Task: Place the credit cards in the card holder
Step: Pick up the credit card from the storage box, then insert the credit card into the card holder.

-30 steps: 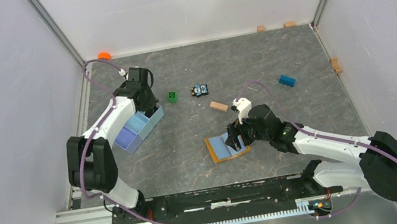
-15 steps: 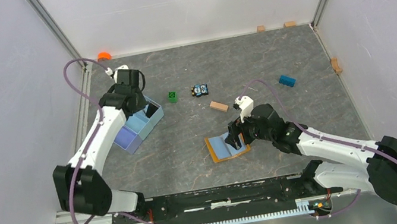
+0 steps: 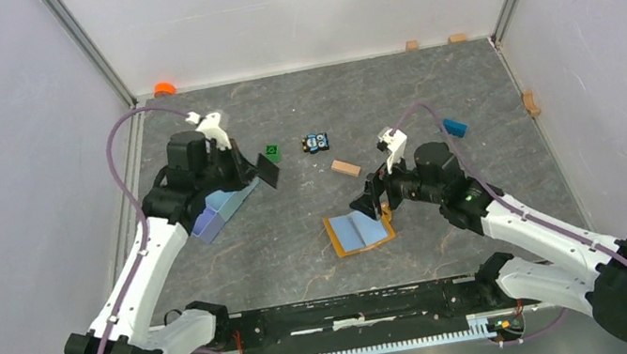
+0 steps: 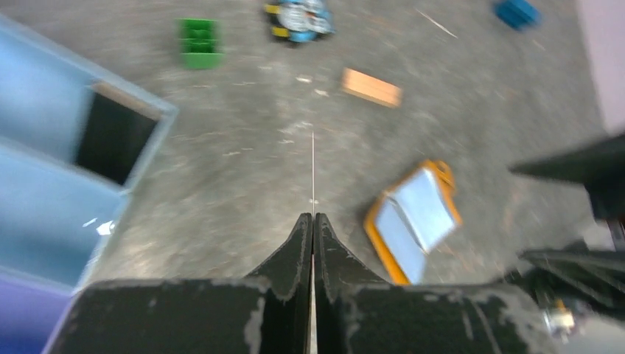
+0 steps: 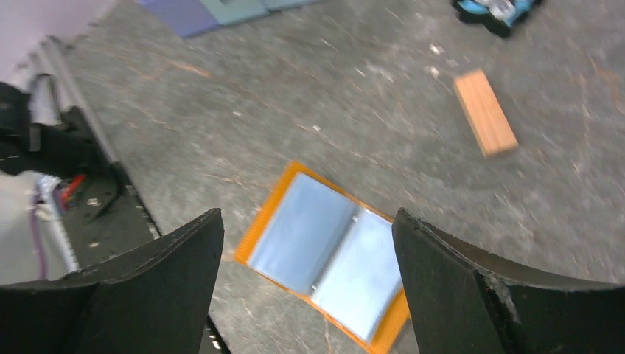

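Hazards before insertion

Card holder [image 3: 359, 230] lies open on the table [image 3: 302, 245], pockets up, unpinned; a card pushed in may shove it aside. Right fingers [image 5: 147, 280] hover well above it, spread wide and empty, arm stretched out. Farther off, left fingers [image 4: 291, 251] press together on the dark credit card [image 3: 267, 173], held in the air beside the blue tray [image 3: 217, 206], arm reaching forward; so thin a pinch may let it twist or drop.
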Motion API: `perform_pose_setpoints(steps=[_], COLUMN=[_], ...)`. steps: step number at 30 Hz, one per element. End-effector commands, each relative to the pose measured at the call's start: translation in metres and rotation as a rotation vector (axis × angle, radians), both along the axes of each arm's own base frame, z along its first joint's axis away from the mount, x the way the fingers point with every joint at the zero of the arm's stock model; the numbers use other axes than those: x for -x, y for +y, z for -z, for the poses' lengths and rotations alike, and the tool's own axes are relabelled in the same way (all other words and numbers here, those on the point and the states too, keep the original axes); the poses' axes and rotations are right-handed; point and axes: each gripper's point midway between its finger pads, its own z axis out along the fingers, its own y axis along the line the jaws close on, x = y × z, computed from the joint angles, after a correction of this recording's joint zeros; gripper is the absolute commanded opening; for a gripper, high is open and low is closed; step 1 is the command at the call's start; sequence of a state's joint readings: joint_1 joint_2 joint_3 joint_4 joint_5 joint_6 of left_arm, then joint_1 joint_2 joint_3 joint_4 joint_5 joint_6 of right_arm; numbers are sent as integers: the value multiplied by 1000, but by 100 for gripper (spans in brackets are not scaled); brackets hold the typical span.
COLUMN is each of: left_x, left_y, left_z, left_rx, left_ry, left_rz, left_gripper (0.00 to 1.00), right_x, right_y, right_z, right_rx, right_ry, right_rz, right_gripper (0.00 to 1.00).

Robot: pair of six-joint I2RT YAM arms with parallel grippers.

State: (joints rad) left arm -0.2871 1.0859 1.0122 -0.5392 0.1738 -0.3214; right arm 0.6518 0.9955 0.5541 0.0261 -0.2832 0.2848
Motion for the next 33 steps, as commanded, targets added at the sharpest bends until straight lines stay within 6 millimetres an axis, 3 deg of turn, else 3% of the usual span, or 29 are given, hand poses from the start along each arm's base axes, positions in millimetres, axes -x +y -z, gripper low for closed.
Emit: perform_pose_setpoints(steps=[1,5,8,11,17,21,25,28,33], left_x=[46,88,114,125,135,133,101,81,85], left_y=[-78,-117,-137,-144,-149,-151,-140,-124,-133], left_z=[-21,-22,-22,-21,-21,-19,10,44,87], left_rx=[162,257,303,316,342,340,261,225,350], left_ry=[-74,-39,-14,5,15,25,93,170,314], left_rz=[493,723,839,891,931,902,627,377,247], left_gripper=[2,2,2,2,2,3,62,76,83], right_x=[21,44,47,50,61,57,29,13,7], right_y=[29,44,46,46,48,47,31,12,-8], right_z=[-66,-78,-70,-60,-58,-53,-24,4,42], right_rx=[-171,-246,-251,-257,-322,-316,-199,-142,-118], right_ry=[-89,-29,18,58,99,110,164,239,370], right_rz=[-257,-410,-423,-423,-452,-415,-215,-86,3], right_gripper=[89,84,79,73,37,0,0,0,0])
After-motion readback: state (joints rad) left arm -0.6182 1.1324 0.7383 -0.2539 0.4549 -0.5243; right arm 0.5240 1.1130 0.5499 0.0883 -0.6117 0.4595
